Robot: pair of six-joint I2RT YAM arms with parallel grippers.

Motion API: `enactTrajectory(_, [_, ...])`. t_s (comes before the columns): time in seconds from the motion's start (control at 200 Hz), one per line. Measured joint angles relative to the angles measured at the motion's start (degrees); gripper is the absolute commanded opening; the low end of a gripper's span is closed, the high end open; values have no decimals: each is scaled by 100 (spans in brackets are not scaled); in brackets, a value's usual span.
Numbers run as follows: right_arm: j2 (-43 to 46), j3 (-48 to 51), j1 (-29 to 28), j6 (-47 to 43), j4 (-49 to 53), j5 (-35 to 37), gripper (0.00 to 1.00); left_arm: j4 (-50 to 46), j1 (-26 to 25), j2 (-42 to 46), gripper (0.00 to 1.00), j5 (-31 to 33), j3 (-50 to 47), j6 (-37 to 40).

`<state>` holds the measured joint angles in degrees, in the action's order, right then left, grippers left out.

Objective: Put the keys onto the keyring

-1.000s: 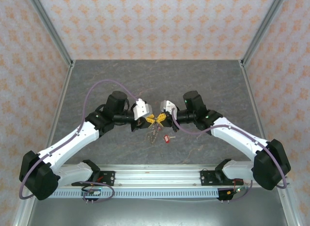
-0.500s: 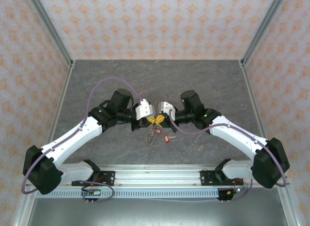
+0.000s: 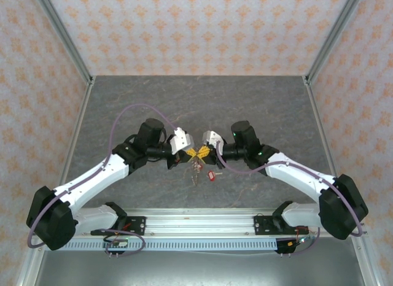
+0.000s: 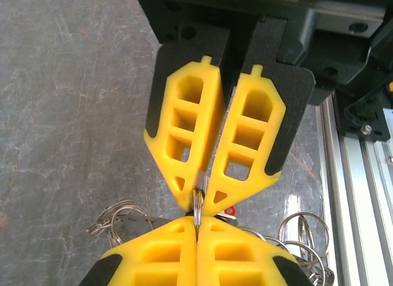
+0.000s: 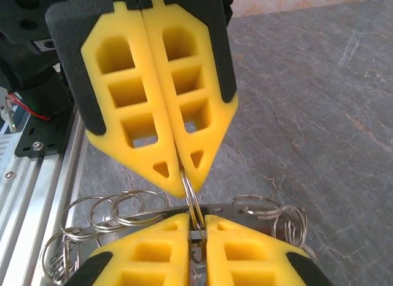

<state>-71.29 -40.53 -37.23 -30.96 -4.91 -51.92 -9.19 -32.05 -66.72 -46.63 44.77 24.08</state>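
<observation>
On either side of the keyring (image 5: pixel 191 197), you have the left end effector (image 4: pixel 196 221) clamped on it and the right end effector (image 5: pixel 198 220) narrow around it, grip unclear. A red-tagged key (image 3: pixel 212 174) lies on the desk (image 3: pixel 153 102) just beside the keyring. If one side loosens early, the thin hoop could twist or drop.

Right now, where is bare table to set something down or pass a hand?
Free: far table up to the back wall; strips outside left arm and right arm. Crowded: centre, left gripper and right gripper pinching the keyring, keys beneath.
</observation>
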Motion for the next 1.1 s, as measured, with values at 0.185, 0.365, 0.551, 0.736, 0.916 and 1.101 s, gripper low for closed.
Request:
enactTrajectory(0.185, [0, 170, 28, 385, -507, -20, 16, 743, 35, 98, 0, -94, -308, -507])
enactTrajectory(0.365, [-2, 186, 33, 459, -669, 55, 18, 1021, 70, 155, 0, -101, -339, -684])
enactTrajectory(0.551, [-2, 203, 33, 461, -640, 94, 17, 1032, 70, 186, 0, -98, -339, -723])
enactTrajectory(0.736, [153, 280, 33, 396, -474, 251, 6, 868, 66, 186, 0, -94, -337, -577])
enactTrajectory(0.916, [227, 247, 26, 245, -168, 328, 1, 575, 63, 184, 0, -92, -273, -350])
enactTrajectory(1.101, [227, 92, 26, 223, 17, 328, 0, 35, 66, 155, 0, -63, 15, 55])
